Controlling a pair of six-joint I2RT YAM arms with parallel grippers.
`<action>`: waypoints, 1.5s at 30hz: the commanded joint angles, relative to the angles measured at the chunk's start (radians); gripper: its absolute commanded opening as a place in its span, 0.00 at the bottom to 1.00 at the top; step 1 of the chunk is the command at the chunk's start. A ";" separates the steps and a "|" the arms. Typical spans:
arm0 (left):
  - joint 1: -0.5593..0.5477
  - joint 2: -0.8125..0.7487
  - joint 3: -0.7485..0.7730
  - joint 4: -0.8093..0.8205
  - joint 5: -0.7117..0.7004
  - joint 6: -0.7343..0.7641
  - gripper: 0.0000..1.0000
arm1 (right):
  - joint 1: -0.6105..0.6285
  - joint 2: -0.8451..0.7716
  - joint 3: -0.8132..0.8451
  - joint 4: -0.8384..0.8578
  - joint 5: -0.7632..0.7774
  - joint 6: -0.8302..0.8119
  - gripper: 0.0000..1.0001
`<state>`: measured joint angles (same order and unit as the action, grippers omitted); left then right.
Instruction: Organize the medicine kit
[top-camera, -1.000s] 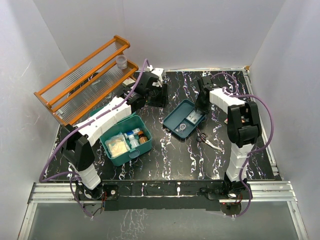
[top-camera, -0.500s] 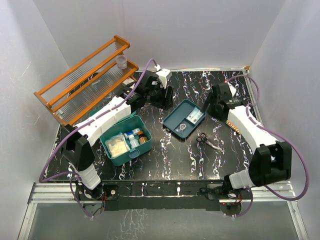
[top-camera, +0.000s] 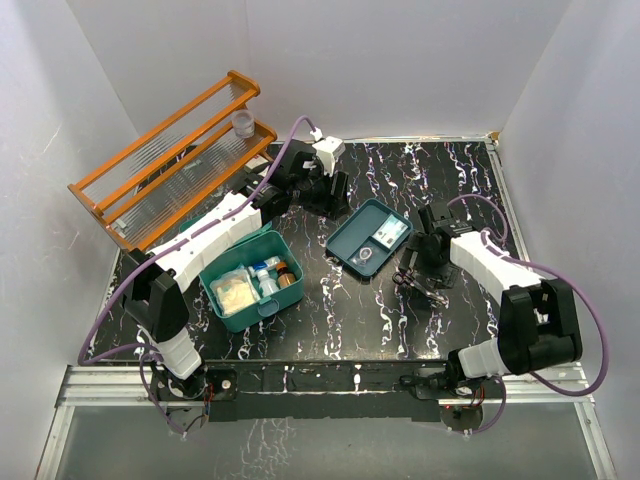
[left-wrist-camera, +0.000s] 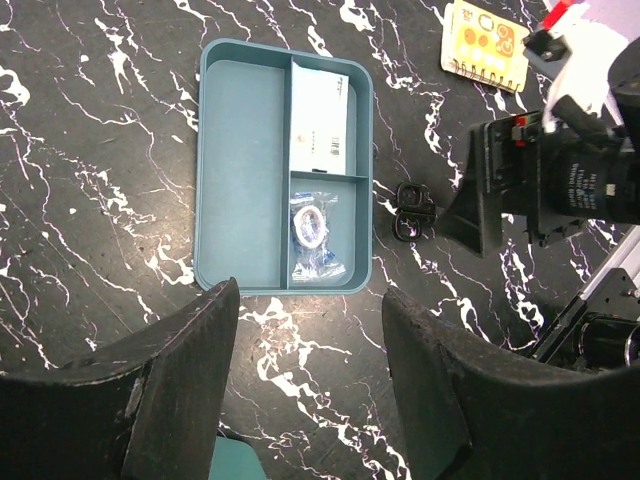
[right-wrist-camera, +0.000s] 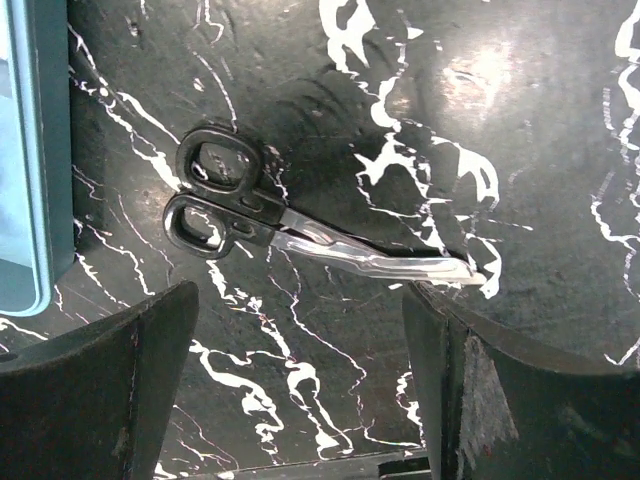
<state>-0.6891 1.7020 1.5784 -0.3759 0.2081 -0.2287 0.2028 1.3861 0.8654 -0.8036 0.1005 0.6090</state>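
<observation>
Our right pincer (right-wrist-camera: 300, 340) hangs released, scissors (right-wrist-camera: 300, 225) just ahead of it; we should lower squarely and pinch near the pivot.

Scissors (right-wrist-camera: 290, 228) with black loop handles lie flat on the black, white-veined table (right-wrist-camera: 520, 130). The blades are closed, the handles sit toward 10 o'clock and the tips point between 3 and 4 o'clock. A teal container (right-wrist-camera: 30, 150) shows its wall at the 9 o'clock edge, near the handles but apart from them. The right gripper (right-wrist-camera: 300, 400) has its dark fingers (right-wrist-camera: 90, 400) spread wide at 7 and 5 o'clock, clear of the scissors.
</observation>
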 joint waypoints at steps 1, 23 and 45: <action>0.002 -0.060 0.017 0.028 0.038 -0.008 0.58 | -0.002 0.031 0.000 0.082 -0.054 -0.068 0.81; 0.002 -0.057 0.018 0.035 0.041 -0.011 0.58 | 0.017 0.045 -0.104 0.124 -0.278 -0.082 0.65; 0.002 -0.009 0.062 0.026 0.007 0.007 0.58 | 0.172 0.267 0.095 0.138 0.057 -0.176 0.47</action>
<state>-0.6888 1.7023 1.5940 -0.3515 0.2222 -0.2352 0.3759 1.6100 0.9333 -0.7685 0.1318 0.4965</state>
